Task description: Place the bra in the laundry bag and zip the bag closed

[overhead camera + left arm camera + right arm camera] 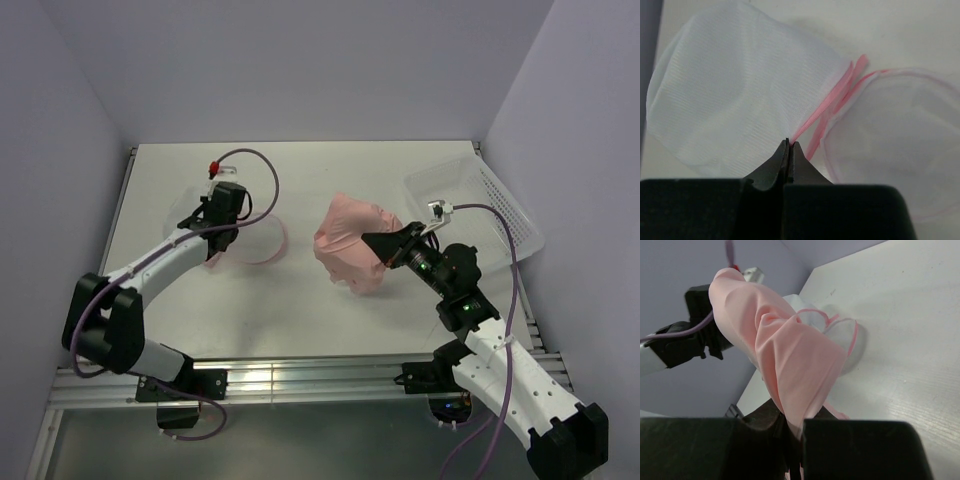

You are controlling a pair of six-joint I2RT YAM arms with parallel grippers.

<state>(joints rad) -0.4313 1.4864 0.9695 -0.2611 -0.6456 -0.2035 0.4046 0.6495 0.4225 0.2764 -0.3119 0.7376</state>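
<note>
White perforated basket [470, 180] at the table's [300, 310] far-right corner

Bright even light, soft shadows, blurred wrist foregrounds

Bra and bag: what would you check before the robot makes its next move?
1. Right tool shut on bra: ok.
2. Left tool pinching bag at its pink rim: ok.
3. Bag unzipped, lid flopped aside: ok.
4. Mouth held wide enough for bra: cannot tell.
5. Bra above bag: not ok, it is off to one side, apart from it.
</note>
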